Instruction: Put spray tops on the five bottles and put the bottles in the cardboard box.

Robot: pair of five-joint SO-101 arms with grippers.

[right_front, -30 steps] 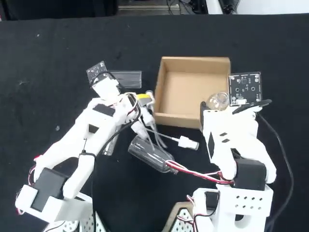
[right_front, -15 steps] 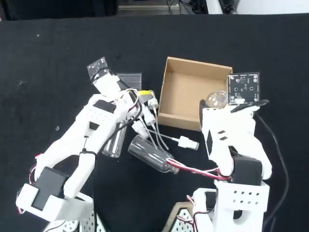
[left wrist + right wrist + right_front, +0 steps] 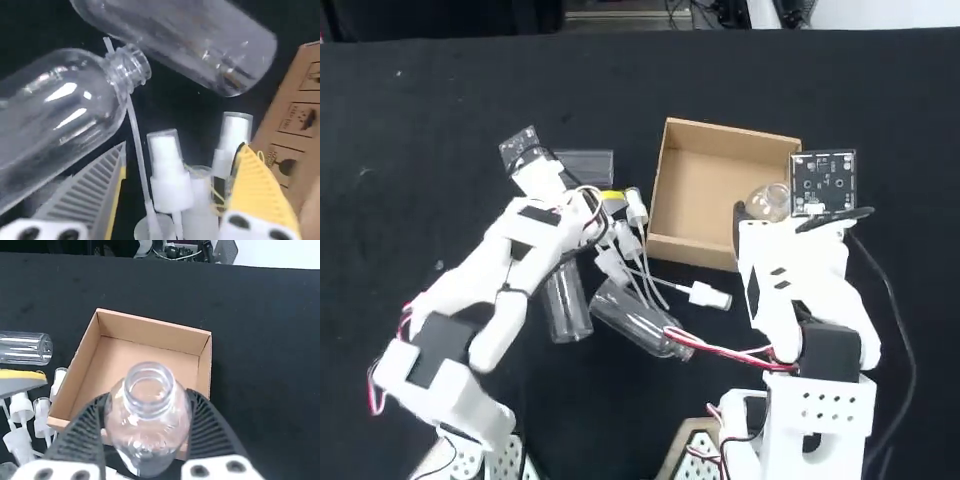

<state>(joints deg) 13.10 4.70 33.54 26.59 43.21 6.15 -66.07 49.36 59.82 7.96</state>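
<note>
My left gripper [image 3: 616, 214] [image 3: 182, 150] stands open over a cluster of white spray tops [image 3: 167, 175] [image 3: 620, 240] beside the cardboard box [image 3: 720, 195], several tops lying between its grey and yellow fingers [image 3: 255, 190]. Two clear uncapped bottles lie just beyond it, one [image 3: 55, 115] [image 3: 565, 300] with its open neck toward the tops, the other [image 3: 190, 35] [image 3: 640, 318] across it. My right gripper [image 3: 150, 400] [image 3: 768, 207] is shut on a clear bottle [image 3: 149, 415], held upright with an open neck above the box's near wall [image 3: 125, 427].
The box [image 3: 145, 355] is open-topped, with nothing showing inside it. Another clear bottle [image 3: 582, 162] [image 3: 25, 347] lies behind the left gripper. A loose spray top with a long tube [image 3: 705, 293] lies between the arms. A black cloth [image 3: 420, 120] covers the table.
The box turned slightly and slid right. The left arm shifted with its gripper still over the spray tops, and the bottle beside it came out from under the arm. The right arm barely moved.
</note>
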